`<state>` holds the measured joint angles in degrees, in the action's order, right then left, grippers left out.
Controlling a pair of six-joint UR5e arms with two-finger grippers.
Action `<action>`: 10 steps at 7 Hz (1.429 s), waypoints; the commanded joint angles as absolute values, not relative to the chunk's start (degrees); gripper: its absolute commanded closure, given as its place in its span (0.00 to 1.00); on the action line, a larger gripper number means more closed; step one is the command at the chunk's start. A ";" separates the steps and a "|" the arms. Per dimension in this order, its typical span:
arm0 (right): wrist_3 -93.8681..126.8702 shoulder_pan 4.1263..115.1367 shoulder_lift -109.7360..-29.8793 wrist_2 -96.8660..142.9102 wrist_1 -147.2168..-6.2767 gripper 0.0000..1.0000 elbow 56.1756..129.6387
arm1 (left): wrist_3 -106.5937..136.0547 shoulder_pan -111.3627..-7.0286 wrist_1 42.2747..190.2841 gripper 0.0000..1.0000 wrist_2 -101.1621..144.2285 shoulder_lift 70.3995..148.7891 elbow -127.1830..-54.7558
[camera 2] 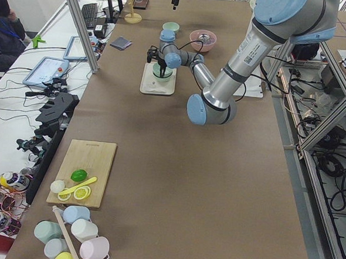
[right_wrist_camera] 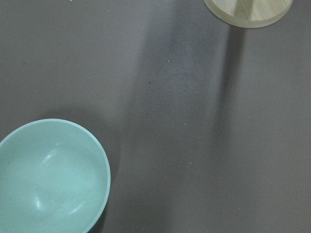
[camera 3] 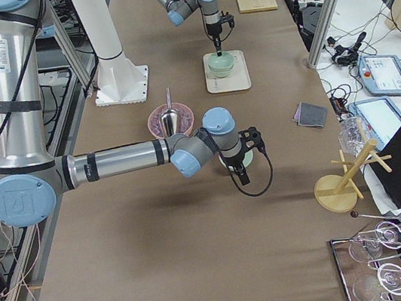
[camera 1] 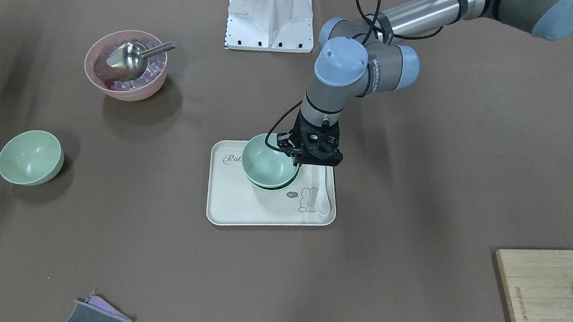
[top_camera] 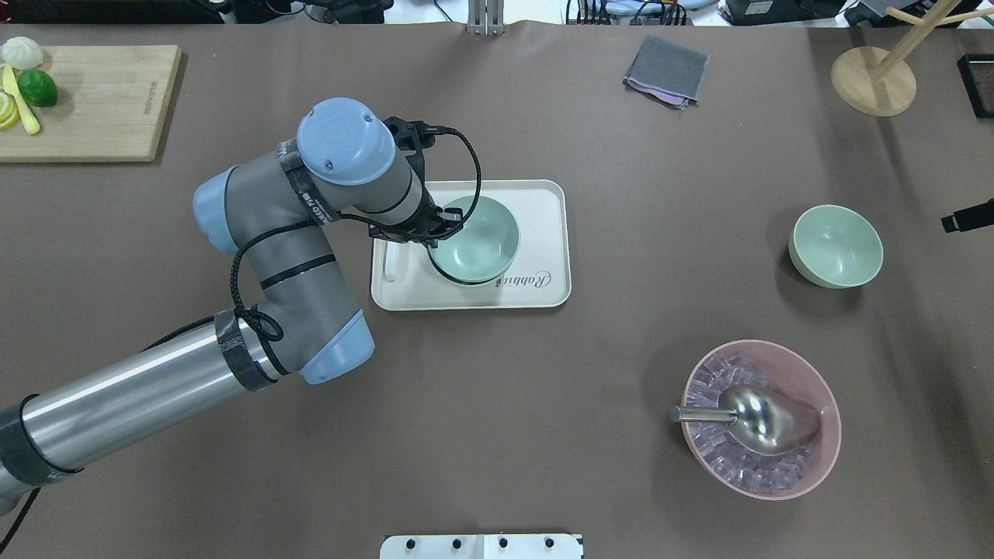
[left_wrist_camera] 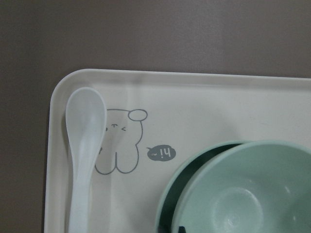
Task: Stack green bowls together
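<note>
Two green bowls sit nested on the cream tray (camera 1: 234, 207); the upper one (camera 1: 268, 161) (top_camera: 475, 237) (left_wrist_camera: 243, 194) lies slightly off-centre in the lower one (camera 1: 265, 186) (left_wrist_camera: 170, 204). My left gripper (camera 1: 300, 163) (top_camera: 435, 233) stands over the upper bowl's rim and looks shut on it, with one dark fingertip just inside the rim in the left wrist view. A third green bowl (camera 1: 30, 158) (top_camera: 836, 245) (right_wrist_camera: 48, 177) stands alone on the table. My right gripper (top_camera: 967, 216) hovers beside it, and its jaws are open.
A white spoon (camera 1: 323, 193) (left_wrist_camera: 85, 145) lies on the tray beside the bowls. A pink bowl (camera 1: 136, 94) (top_camera: 825, 411) holds ice and a metal scoop. A cutting board (top_camera: 101, 101), a grey cloth (top_camera: 665, 71) and a wooden stand (top_camera: 874, 78) sit along the far edge.
</note>
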<state>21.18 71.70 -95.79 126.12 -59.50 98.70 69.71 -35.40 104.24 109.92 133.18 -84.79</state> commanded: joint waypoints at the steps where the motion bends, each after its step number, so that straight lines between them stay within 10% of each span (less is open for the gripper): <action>1: 21.18 71.72 -95.80 126.12 -59.50 0.00 98.70 | 69.44 -35.42 104.24 1.00 109.86 133.15 -84.81; 3: 21.18 71.72 -95.71 126.12 -59.50 0.00 98.70 | 69.26 -35.51 104.33 1.00 109.95 133.07 -84.90; 6: 21.18 71.63 -95.71 126.12 -59.41 0.00 98.70 | 69.26 -35.60 104.41 0.69 109.95 133.07 -84.99; 10: 21.18 71.72 -95.62 126.47 -59.41 0.00 98.79 | 68.82 -36.73 105.38 0.02 110.21 133.07 -85.60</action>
<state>21.18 71.71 -95.63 126.19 -59.45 98.72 68.92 -35.98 105.36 110.01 133.07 -85.22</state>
